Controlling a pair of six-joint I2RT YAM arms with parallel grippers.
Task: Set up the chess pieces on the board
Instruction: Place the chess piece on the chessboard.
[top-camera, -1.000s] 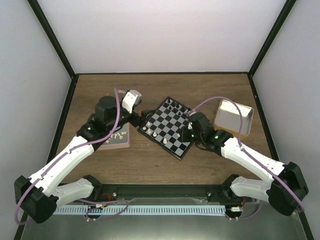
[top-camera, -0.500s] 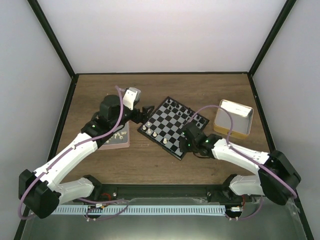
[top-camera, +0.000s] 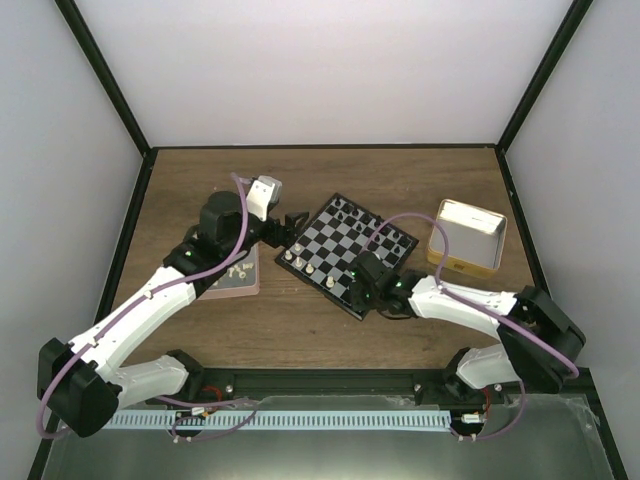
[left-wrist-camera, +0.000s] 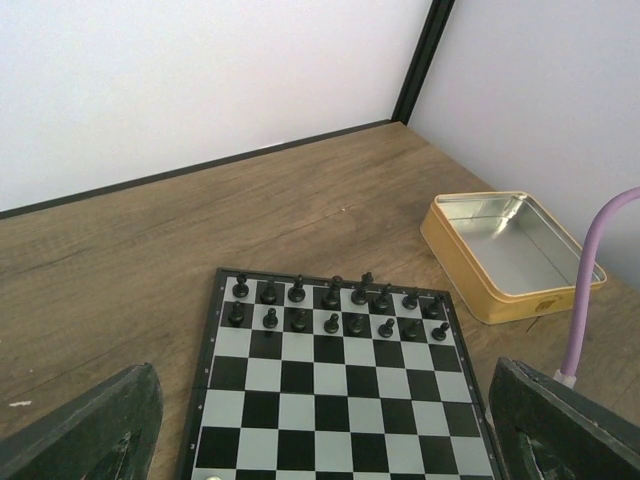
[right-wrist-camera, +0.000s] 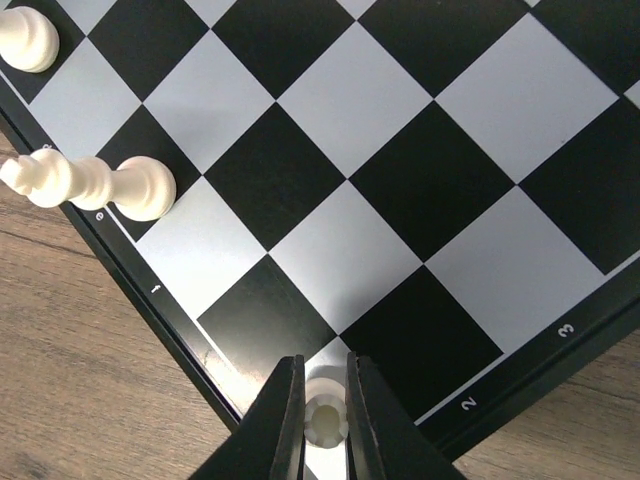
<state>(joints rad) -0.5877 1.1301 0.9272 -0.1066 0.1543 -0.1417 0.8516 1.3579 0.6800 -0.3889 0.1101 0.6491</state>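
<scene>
Chess pieces (left-wrist-camera: 332, 322) in black fill two rows along the edge of the board (top-camera: 345, 252) that faces the far right corner of the counter (top-camera: 300, 335); white pieces (top-camera: 300, 262) line the opposite edge. The board lies midway between the counter's left and right edges, turned diagonally. The right pincer (right-wrist-camera: 324, 425) pinches one cream rook (right-wrist-camera: 325, 412) at the board corner closest to the counter's near edge. The left pincer (top-camera: 293, 222), its fingers (left-wrist-camera: 85, 430) spread wide, hangs just off the board's left corner. A pink tray (top-camera: 236, 287) lies toward the left edge, a tan box (top-camera: 458, 267) toward the right edge.
</scene>
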